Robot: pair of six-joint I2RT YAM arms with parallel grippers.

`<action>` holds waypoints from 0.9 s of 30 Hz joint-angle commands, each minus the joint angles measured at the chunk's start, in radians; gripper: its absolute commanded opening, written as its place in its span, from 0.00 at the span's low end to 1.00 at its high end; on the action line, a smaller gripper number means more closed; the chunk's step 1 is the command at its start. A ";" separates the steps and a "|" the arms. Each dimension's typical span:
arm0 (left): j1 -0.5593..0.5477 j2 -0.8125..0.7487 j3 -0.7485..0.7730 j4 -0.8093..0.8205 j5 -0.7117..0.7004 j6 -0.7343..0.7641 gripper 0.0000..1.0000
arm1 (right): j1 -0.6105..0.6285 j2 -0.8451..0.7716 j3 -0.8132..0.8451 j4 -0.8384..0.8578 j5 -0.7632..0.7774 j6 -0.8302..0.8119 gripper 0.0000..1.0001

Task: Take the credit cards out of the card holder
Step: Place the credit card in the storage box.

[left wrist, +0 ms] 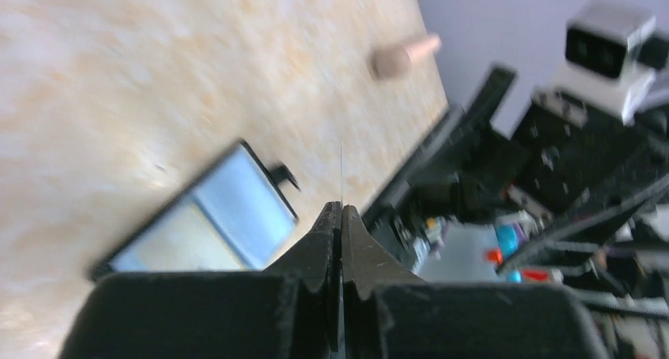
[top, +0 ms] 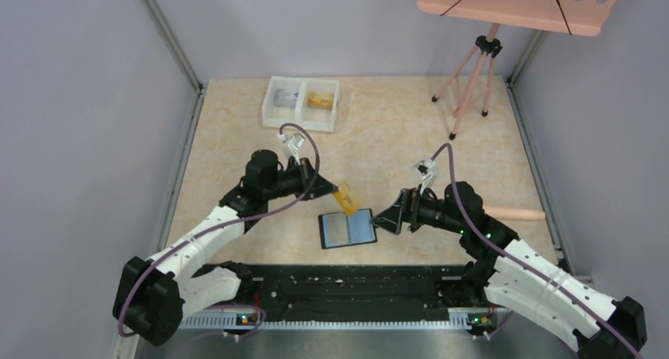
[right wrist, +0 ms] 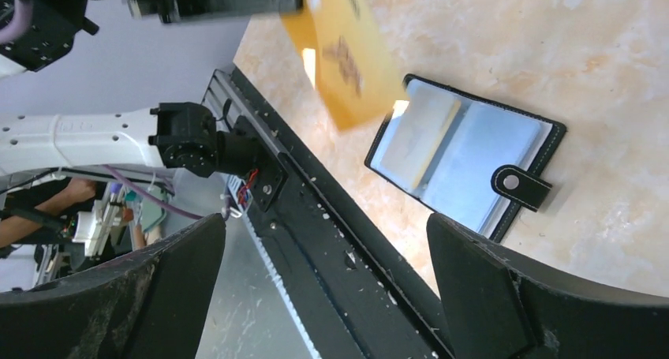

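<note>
**Left jaws pinching a card above the open holder; right jaws standing wide**

Left jaws are closing flat on the orange-gold credit card (top: pixel 345 197). In the left wrist view the two tips are meeting with only the card's thin edge (left wrist: pixel 341 170) showing between them. The card is hanging tilted off the bench (top: pixel 410 146), with its lower corner just over the far edge of the card holder (top: pixel 347 229). Whether that corner is touching the holder cannot be told.

Right jaws are standing wide apart with nothing between them, just beside the holder's right edge and pointing at it. From the right wrist camera, the card (right wrist: pixel 347 59) is floating above and left of the holder (right wrist: pixel 473 162).

The holder is lying open and flat on the bench between the two arms, near the black rail (top: pixel 347 284), blue-grey face up inside its black border. Its snap strap (right wrist: pixel 517 185) is sticking out to one side. A pale card (right wrist: pixel 422 142) is sitting slanted in one pocket.

Further out:
- A white two-compartment tray (top: pixel 302 126) is sitting at the far side of the bench, with something gold (top: pixel 319 100) in its right compartment.
- A pinkish rod (top: pixel 517 214) is lying behind the right arm (top: pixel 536 268).
- A pink tripod (top: pixel 473 75) is standing at the far right.
</note>
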 commanded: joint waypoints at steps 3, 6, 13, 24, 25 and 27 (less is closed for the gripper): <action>0.161 0.010 0.053 0.092 -0.285 -0.001 0.00 | -0.008 -0.025 0.034 -0.022 0.050 -0.008 0.99; 0.214 0.034 0.039 0.218 -0.426 -0.017 0.00 | -0.008 -0.026 0.034 -0.020 0.053 -0.005 0.99; 0.251 0.228 0.135 0.472 -0.674 0.020 0.00 | -0.007 -0.013 0.028 0.003 0.036 -0.005 0.99; 0.263 0.706 0.546 0.643 -0.661 0.032 0.00 | -0.008 0.100 0.079 0.022 0.021 -0.035 0.99; 0.263 0.745 0.577 0.649 -0.656 0.028 0.00 | -0.007 0.111 0.088 0.021 0.020 -0.038 0.99; 0.265 0.809 0.630 0.656 -0.658 0.007 0.00 | -0.008 0.136 0.106 0.022 0.017 -0.042 0.99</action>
